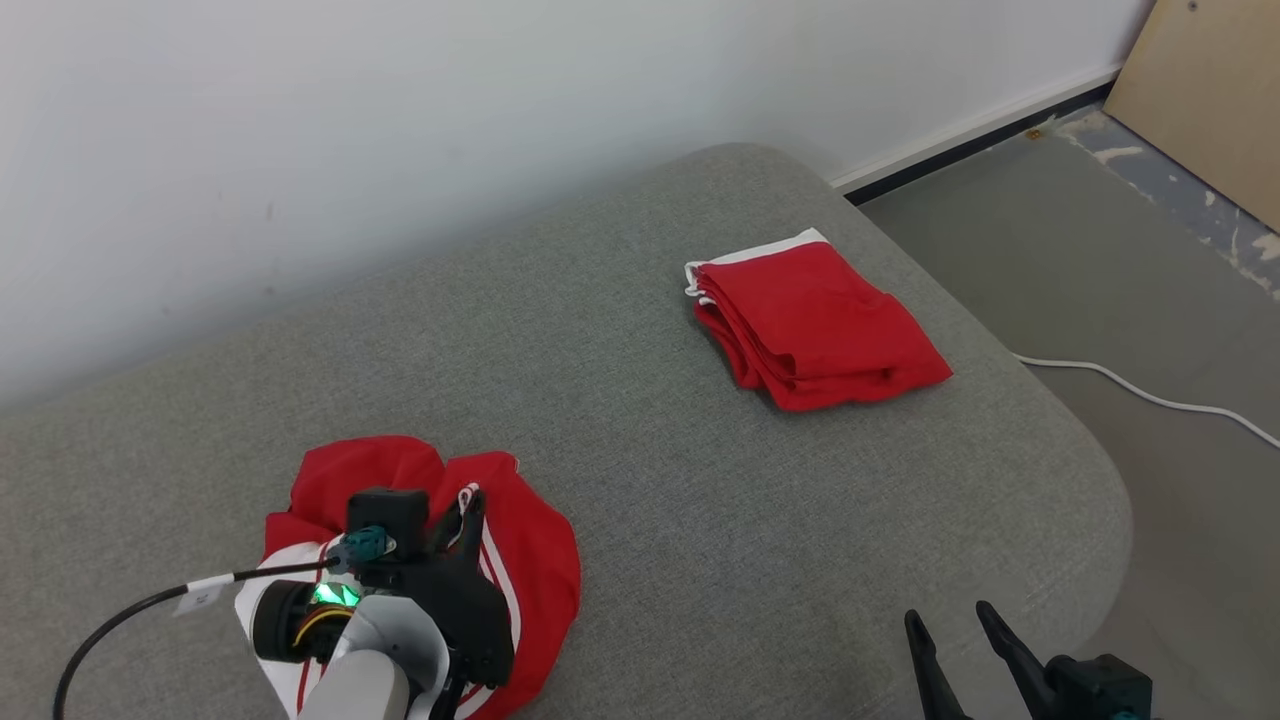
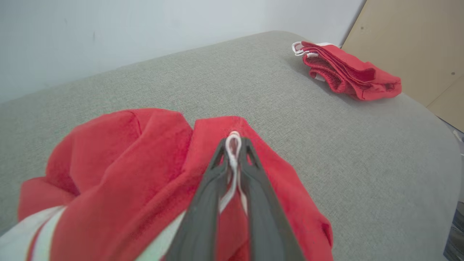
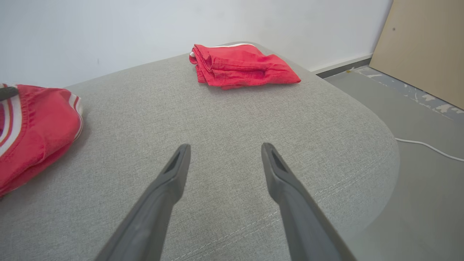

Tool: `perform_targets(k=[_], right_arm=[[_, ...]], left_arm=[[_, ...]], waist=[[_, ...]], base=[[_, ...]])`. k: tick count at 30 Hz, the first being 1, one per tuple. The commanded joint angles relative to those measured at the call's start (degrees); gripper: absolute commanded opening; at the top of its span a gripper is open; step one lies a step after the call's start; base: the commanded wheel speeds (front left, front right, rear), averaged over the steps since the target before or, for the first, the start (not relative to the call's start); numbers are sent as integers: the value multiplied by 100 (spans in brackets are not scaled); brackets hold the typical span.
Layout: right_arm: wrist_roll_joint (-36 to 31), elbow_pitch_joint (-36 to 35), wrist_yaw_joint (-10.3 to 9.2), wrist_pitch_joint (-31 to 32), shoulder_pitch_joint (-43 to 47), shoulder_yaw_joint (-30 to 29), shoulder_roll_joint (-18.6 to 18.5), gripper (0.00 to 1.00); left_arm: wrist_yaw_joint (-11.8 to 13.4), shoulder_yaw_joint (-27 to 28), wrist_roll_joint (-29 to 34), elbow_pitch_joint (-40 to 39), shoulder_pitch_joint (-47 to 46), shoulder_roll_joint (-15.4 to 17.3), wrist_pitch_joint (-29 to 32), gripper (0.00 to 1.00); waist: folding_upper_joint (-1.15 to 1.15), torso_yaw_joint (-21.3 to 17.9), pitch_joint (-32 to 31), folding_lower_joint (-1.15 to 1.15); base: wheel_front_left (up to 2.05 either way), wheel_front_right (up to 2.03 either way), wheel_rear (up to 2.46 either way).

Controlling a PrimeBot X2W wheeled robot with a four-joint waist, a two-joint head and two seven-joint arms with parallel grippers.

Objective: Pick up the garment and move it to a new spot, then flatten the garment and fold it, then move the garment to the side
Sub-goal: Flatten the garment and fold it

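Left pincer [image 1: 468,498]: clenched. In the left wrist view [image 2: 233,142] the two dark fingers stand nearly together, with a strip of white trim [image 2: 232,167] pinched between them. The trim belongs to the crumpled garment [image 1: 535,560], so the pincer is grasping that item at a raised fold.

Crumpled garment: red with white stripes, lying bunched on the grey cushion [image 1: 650,480] directly beneath and around the left pincer. In the left wrist view [image 2: 119,152] its folds rise on both sides of the fingers, with the larger mass to the pincer's left. In the right wrist view [image 3: 36,119] it lies well to the left of the right pincer and apart from it.

Right pincer [image 1: 948,615]: released. Its fingers are spread wide [image 3: 225,146] with nothing between them, and bare cushion fabric shows through the gap.

Folded garment [image 1: 815,325]: red with a white edge, stacked in neat layers. It lies well ahead of the left pincer and to its right [image 2: 348,70], and ahead of the right pincer, slightly to its left [image 3: 239,65]. It touches neither pincer.

Surroundings: a white cable [image 1: 1150,395] runs across the floor to the right of the right pincer, past the cushion edge. A tan board [image 1: 1210,90] leans further beyond it.
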Motion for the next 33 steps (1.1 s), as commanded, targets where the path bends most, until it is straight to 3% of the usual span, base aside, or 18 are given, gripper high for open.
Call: perform_targets(k=[1,6,11,15,18,25,33], right_arm=[[-15,17,-11,-1,-47,32,40,100],[-5,54,-11,30,-109,101,7,100],[2,77,-11,55,-130,155,-5,100],[18,89,-11,66,-115,194,4,100],[23,106,-11,46,-34,141,0,100],[27,47,-11,56,98,38,-8,100],[47,-32,-11,120,38,182,7,100]], left_arm=[[-10,-15,-2,47,-34,19,-49,0],[-102,-214,104,-57,-342,-51,-349,0],[-305,-716,118,-672,-1178,-170,-707,0],[-256,-867,-82,-1445,-1803,-194,-914,0],[-62,-806,-221,-2085,-1897,-190,-856,0],[472,-344,-615,-3131,-559,166,-408,0],[775,219,-1105,-2603,1351,638,-370,0]], waist=[[-1,12,-20,-1],[-1,96,-114,-1],[-1,223,-217,-1],[-1,261,-280,-1],[-1,355,-314,-1],[-1,953,-284,-1],[-1,1616,-211,-1]], base=[[0,0,0],[0,0,0],[0,0,0],[0,0,0],[0,0,0],[0,0,0],[0,0,0]])
